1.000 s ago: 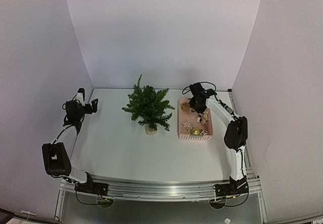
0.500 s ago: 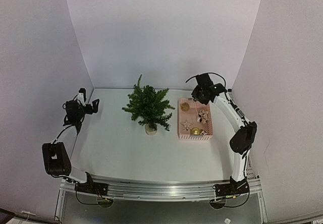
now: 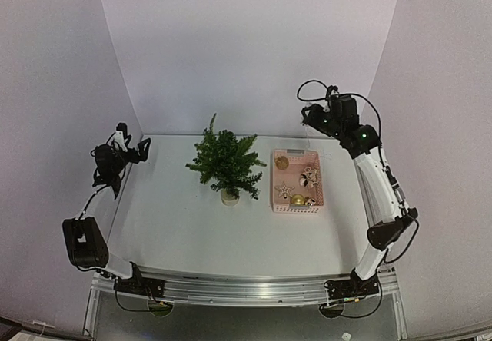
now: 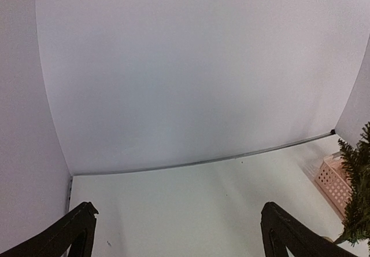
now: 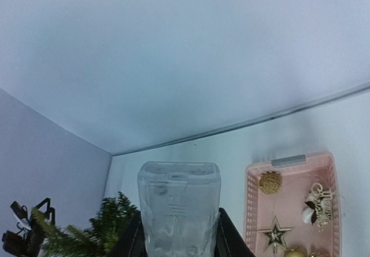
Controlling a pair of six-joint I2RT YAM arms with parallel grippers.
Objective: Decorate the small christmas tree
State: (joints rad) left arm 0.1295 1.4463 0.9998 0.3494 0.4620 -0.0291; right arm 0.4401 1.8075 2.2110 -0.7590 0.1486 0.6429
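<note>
Your right tool (image 3: 310, 115) hangs high, right of the tree (image 3: 225, 160), grasping a frosted clear block (image 5: 179, 205); that height likely avoids snagging needles. The tree stands central on the surface (image 3: 177, 226), basket (image 3: 296, 210) just right of it. Your left tool (image 4: 178, 213) is released wide, idle far left.

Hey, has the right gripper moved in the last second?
Yes. The right gripper, gripping a frosted clear piece, has lifted from low over the pink basket to well above its far end.

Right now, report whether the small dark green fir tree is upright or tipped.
Upright: the small dark green fir tree stands on its pale round pot, tip up.
</note>
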